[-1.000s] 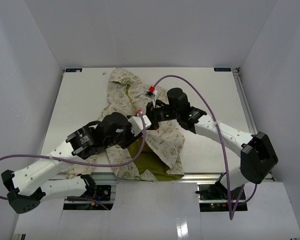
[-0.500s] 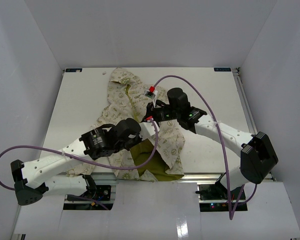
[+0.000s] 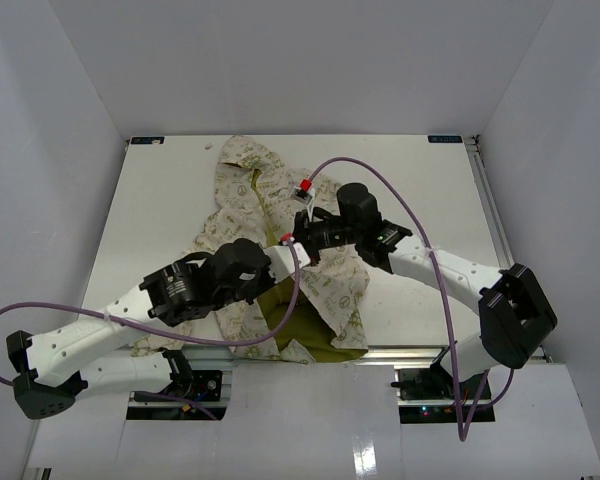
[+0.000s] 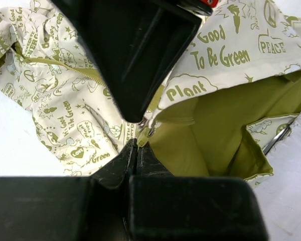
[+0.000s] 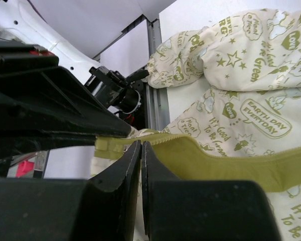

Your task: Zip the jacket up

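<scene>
Two arms meet low over the white table (image 3: pixel 160 210), with the cream, green-printed jacket (image 3: pixel 250 185) spread out beneath both grippers. Its olive lining (image 4: pixel 200 140) lies open just right of the left gripper (image 4: pixel 137 146). The right gripper (image 5: pixel 141 145) is clamped on the olive zipper edge (image 5: pixel 220 160). The left gripper's fingers are pinched together on the zipper pull (image 4: pixel 142 134) at their tips.
</scene>
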You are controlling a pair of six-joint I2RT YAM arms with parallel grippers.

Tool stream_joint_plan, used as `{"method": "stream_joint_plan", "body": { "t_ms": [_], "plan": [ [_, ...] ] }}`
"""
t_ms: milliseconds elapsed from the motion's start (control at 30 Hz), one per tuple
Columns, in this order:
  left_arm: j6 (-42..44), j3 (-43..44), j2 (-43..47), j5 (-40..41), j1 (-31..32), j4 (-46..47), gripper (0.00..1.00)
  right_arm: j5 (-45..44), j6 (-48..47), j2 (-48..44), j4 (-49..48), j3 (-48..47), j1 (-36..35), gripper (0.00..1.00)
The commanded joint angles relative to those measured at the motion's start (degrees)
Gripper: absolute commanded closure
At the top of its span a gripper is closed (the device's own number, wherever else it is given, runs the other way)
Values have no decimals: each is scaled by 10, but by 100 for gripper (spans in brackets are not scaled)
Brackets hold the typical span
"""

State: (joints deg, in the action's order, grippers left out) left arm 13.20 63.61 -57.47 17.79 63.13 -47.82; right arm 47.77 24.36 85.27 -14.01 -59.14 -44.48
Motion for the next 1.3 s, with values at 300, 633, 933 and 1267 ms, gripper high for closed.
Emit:
{"method": "stream_joint_plan", "body": {
  "t_ms": [300, 633, 933, 1267],
  "plan": [
    [-2, 11, 34, 1, 2, 54, 100, -19, 5, 5, -49, 65, 0, 92],
    [-7, 52, 90, -12, 2, 58, 100, -144, -36, 84, -17, 23, 7, 92],
    [-2, 76, 138, -46, 2, 49, 100, -215, -69, 201, 30, -155, 96, 92],
    [9, 135, 114, -67, 2, 32, 100, -262, -52, 330, 50, -358, 246, 92]
  ]
}}
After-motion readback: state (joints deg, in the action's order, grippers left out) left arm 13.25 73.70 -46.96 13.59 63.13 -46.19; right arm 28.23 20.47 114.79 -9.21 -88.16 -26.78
